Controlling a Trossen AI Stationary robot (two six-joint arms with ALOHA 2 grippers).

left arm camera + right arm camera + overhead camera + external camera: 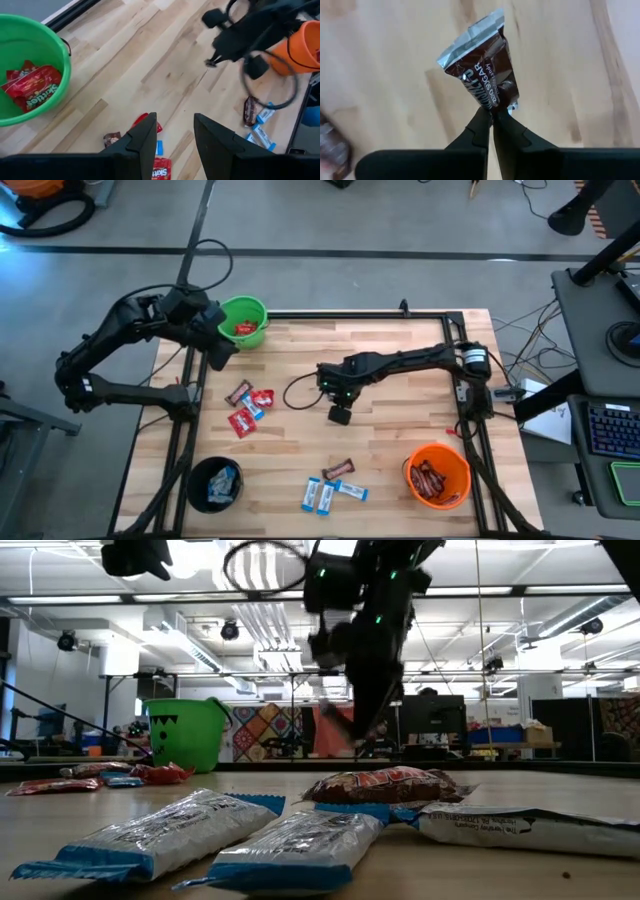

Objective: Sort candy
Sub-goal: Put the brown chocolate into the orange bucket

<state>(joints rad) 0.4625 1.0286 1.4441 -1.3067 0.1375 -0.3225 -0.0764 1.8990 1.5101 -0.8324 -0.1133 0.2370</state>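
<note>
Candy bar [485, 75], glossy brown wrapper with crimped silver end, pinched in right gripper [492, 116] fingers above wood-plank bench [380, 60]; left gripper [172, 137] fingers apart, empty.

The wooden worktop [400, 380] stands on a grey floor [330, 220] with a dark line [400, 252] across it. A desk [600, 330] with a keyboard [612, 430] sits beside it. Beyond, the room has a white ceiling with pipes [250, 620], round lamps [67, 641], dark screens [435, 718] and a bright patterned cloth [265, 730].

2 matte black jointed arms [120, 345], looped black cable [296, 392], green indicator lights, tapered black gripper fingers [142, 142]
</note>
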